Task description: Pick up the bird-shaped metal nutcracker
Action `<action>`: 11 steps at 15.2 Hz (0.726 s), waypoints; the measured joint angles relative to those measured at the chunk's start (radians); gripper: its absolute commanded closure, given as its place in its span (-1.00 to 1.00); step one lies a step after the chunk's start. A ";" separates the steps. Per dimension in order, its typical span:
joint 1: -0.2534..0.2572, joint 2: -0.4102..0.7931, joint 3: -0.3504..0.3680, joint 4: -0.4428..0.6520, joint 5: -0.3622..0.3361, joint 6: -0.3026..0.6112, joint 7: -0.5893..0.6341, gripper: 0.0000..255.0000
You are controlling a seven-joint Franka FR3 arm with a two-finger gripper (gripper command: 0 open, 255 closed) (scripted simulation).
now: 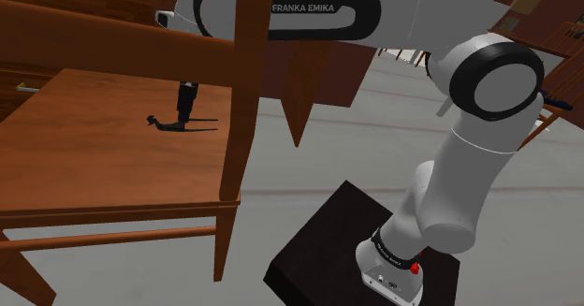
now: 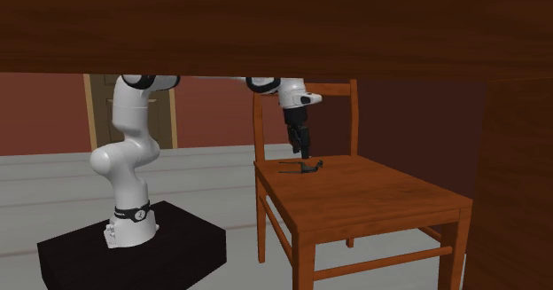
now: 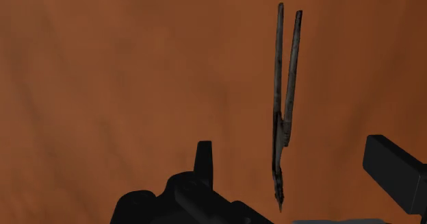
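A: Where's our nutcracker (image 3: 280, 137)?
B: We see it flat on the chair seat (image 1: 94, 154), six o'clock of the gripper (image 1: 185, 108) in the shoulder view — jaws apart, above it, not touching.

Nutcracker (image 3: 282, 120): dark, dull metal, mottled grey-brown along its thin handles, no shine.
Chair seat (image 1: 94, 154): reddish-brown wood, smooth, with faint grain streaks and a soft satin look.
Chair back (image 2: 306, 89): the same reddish wood, smooth.
Tool (image 1: 184, 108): plain black, matt; material not plain to see.
Arm (image 1: 468, 164): smooth white shell with a light gloss; the joints are dark and slightly shiny.
Stand (image 1: 318, 248): black box, matt, smooth.
Floor (image 1: 524, 220): pale grey, smooth, matt.
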 measured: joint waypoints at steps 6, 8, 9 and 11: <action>0.009 0.034 0.008 -0.014 -0.003 0.049 -0.012 -1.00; 0.009 0.040 0.008 -0.038 -0.003 0.080 -0.013 -1.00; 0.009 0.039 0.008 -0.048 -0.003 0.089 -0.013 -1.00; 0.009 0.041 0.008 -0.052 -0.004 0.095 -0.013 1.00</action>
